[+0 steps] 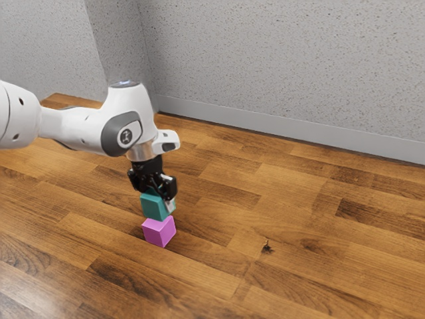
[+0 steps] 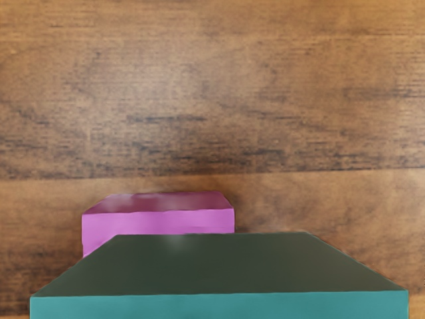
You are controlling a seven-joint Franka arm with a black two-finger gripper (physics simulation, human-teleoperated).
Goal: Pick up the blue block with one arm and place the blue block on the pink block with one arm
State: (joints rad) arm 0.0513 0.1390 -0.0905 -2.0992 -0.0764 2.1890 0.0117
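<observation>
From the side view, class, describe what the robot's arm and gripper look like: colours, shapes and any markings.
The arm is white, built of smooth rounded segments, with small dark dots near its thick end. A round grey cap on the joint carries a small white mark. Below a white flange sits the black, two-fingered gripper.
</observation>
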